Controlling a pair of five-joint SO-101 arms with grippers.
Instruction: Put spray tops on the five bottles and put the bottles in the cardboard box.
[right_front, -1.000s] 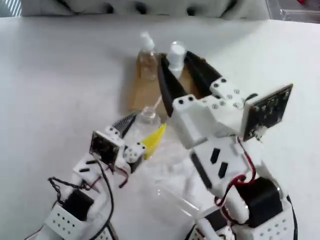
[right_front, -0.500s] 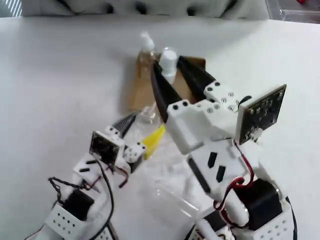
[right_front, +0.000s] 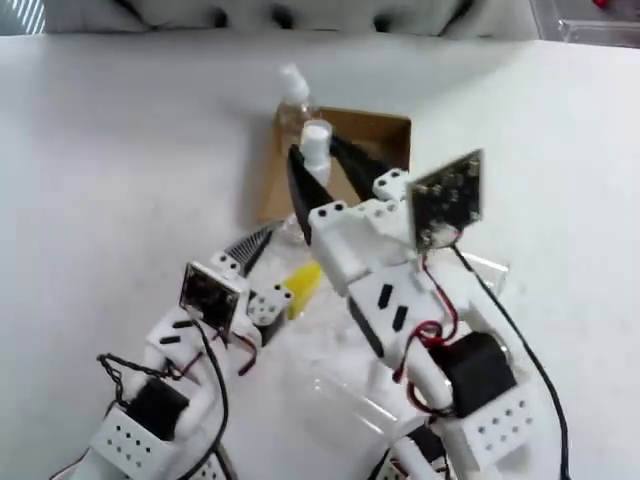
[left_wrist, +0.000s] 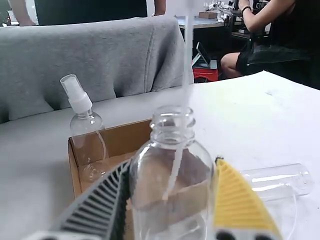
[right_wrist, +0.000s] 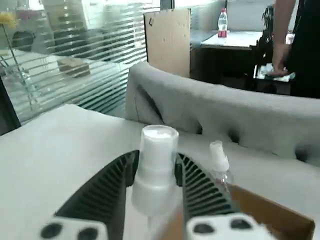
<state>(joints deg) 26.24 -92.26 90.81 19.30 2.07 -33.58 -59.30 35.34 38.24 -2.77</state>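
Left claw (left_wrist: 170, 215) shut tight on open bottle (left_wrist: 170, 165). Bottle upright, at 6 o'clock edge of cardboard box (right_front: 385, 135). Right claw (right_front: 315, 152) squeezes spray top (right_front: 316, 138), right above open bottle. Thin tube (left_wrist: 185, 60) of spray top goes down into bottle neck. Capped bottle (right_front: 293, 95) stands at box's 11 o'clock corner. Empty bottle (left_wrist: 277, 180) lies on table (right_front: 120, 150), near open bottle.

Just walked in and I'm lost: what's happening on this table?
The left gripper grips an open clear plastic bottle upright. The right gripper holds a white spray top above it, its thin dip tube inside the neck, top not yet seated. One capped clear bottle stands in the brown cardboard box.
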